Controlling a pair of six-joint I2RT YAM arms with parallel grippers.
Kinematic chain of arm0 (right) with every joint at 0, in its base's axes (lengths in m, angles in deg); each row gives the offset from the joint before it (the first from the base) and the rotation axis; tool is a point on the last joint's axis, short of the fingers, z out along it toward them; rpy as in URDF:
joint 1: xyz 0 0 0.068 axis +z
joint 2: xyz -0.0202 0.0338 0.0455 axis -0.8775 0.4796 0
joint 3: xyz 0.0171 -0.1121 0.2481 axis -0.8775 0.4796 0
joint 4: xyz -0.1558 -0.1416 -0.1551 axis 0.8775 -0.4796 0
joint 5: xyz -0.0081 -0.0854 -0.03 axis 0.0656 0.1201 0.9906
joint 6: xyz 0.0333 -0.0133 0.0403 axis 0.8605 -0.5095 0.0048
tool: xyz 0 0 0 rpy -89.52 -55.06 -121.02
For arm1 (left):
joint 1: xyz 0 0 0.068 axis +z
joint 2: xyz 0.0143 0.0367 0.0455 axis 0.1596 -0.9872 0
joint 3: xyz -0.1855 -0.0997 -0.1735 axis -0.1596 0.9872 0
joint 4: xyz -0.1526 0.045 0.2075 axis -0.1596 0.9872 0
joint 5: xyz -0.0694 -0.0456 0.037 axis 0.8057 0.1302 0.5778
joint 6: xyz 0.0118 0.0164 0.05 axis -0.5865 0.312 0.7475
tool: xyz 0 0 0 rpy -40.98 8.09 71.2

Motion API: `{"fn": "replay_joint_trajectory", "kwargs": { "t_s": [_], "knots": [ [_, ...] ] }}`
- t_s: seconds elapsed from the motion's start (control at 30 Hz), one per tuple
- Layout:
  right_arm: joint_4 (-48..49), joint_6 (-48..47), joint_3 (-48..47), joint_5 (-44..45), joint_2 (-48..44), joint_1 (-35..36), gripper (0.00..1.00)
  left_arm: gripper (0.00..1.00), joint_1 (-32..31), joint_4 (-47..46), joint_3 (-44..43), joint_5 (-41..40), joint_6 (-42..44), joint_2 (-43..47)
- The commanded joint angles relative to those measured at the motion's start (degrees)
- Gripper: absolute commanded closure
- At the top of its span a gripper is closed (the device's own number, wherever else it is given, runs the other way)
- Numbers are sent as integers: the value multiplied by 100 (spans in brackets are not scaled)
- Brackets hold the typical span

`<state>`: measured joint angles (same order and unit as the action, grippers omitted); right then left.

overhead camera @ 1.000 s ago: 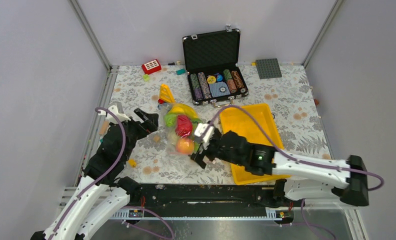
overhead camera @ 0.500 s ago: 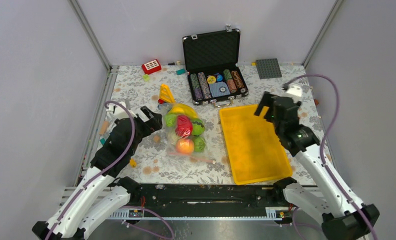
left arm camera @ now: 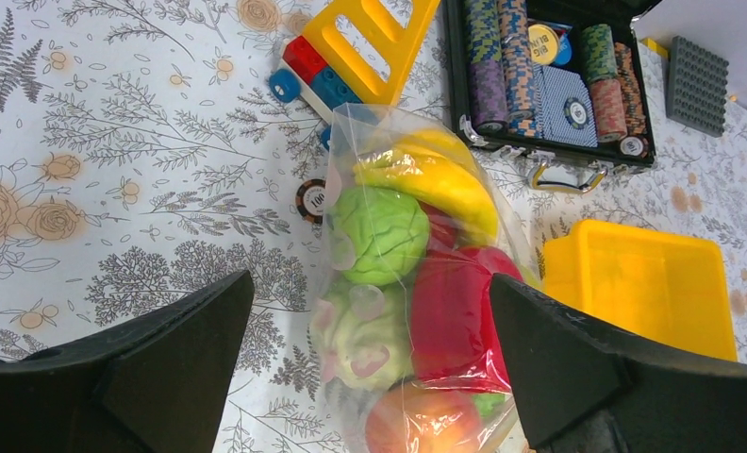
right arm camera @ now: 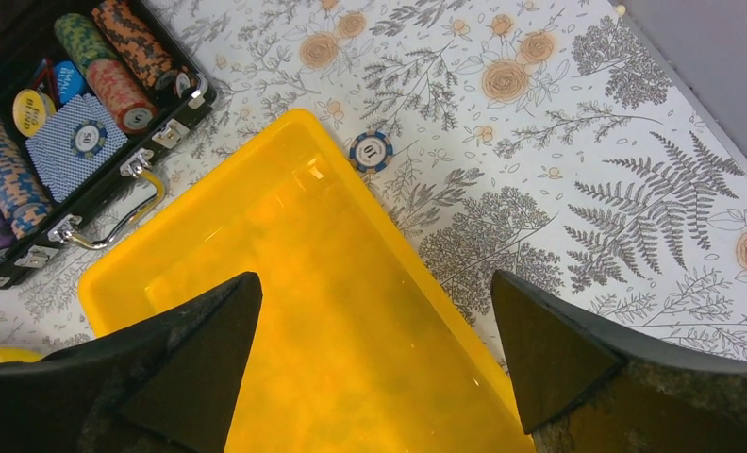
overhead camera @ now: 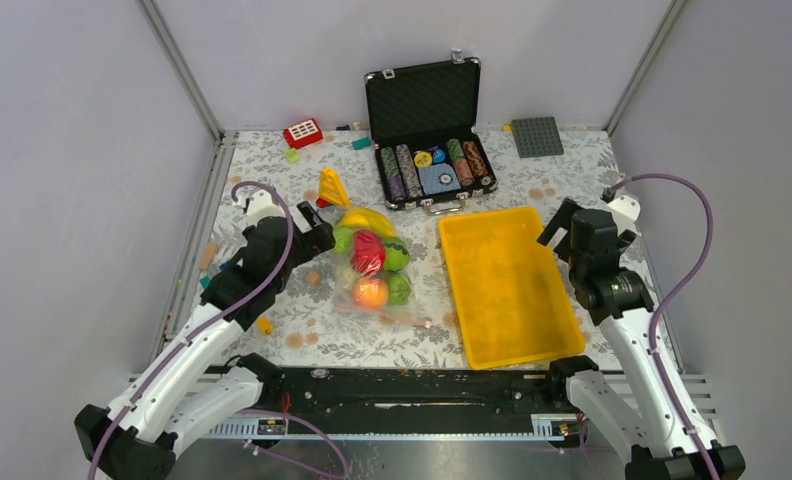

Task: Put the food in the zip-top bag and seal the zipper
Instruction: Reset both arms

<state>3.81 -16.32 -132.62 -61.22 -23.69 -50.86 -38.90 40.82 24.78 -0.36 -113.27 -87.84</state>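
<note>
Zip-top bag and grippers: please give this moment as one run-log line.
food: inside bag | bag: lying on table | left gripper: open, near bag | right gripper: open, by yellow tray

I read the table (overhead camera: 592, 215) as white with a grey-and-tan floral print; tray (overhead camera: 507, 290) solid yellow; case (overhead camera: 422, 100) black; food (left arm camera: 381, 233) yellow, green, red, orange.

Clear crinkly glossy zip-top bag (left arm camera: 379, 132), smooth plastic food (left arm camera: 381, 233), yellow tray (right arm camera: 332, 311) — shiny moulded plastic, matt printed table cover (left arm camera: 115, 142)
</note>
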Motion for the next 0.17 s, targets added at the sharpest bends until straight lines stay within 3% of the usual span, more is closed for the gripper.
{"fn": "replay_joint_trajectory", "kwargs": {
  "t_s": [0.0,0.13],
  "knots": [
    [134,-119,162,65,-325,-7,0,1,18,-154,-396,-99,9,-141],
    [430,-239,351,-213,-425,-10,0,1,18,27,-455,-283,21,-139]
  ]
}}
